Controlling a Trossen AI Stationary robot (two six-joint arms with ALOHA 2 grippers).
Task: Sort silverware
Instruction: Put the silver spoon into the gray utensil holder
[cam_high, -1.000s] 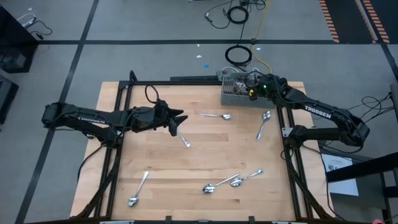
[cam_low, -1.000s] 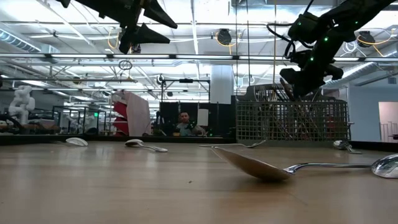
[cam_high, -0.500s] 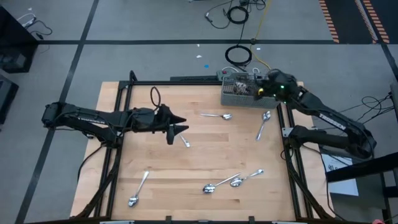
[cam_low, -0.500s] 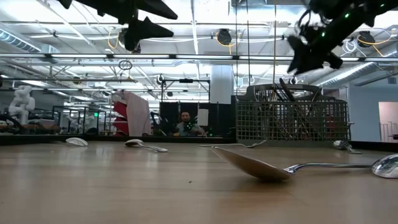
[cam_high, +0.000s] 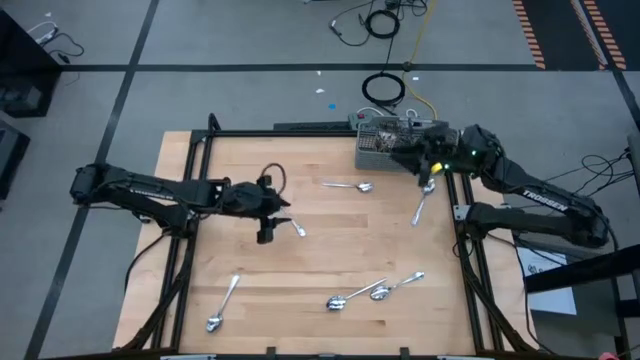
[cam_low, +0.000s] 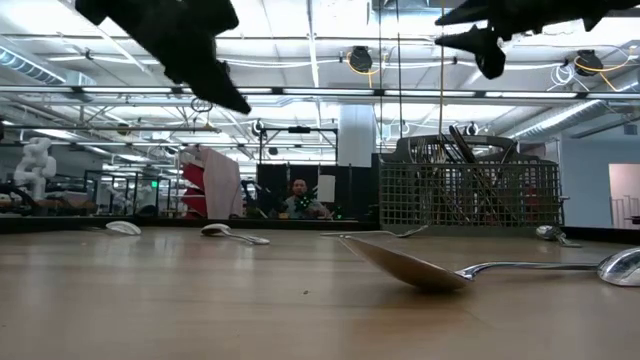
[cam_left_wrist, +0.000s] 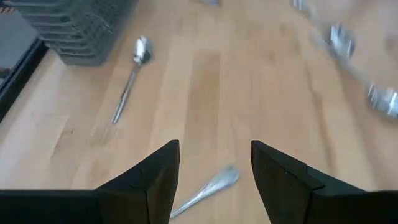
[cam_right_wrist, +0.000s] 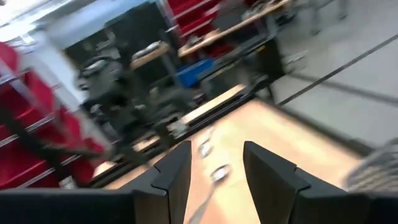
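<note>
1. Two sets of fingers are parted and hold nothing: my left gripper (cam_high: 266, 232) hangs over a spoon (cam_high: 298, 227) near the middle of the surface (cam_high: 330, 255).
2. My right gripper (cam_high: 400, 158) hovers at the mesh basket (cam_high: 375, 152) in the far right corner.
3. More silverware (cam_high: 375, 291) lies scattered toward the near edge.

Both my arms are matte black, built of jointed tubular links. White lettering runs along each forearm; on the right arm (cam_high: 530, 195) it reads TROSSEN, on the left arm (cam_high: 150, 190) too small to read. A black cable loops over my left wrist. Small green lights glow on my right wrist. My fingers (cam_left_wrist: 152, 180) are black, flat, angular wedges, tapering to blunt tips.
</note>
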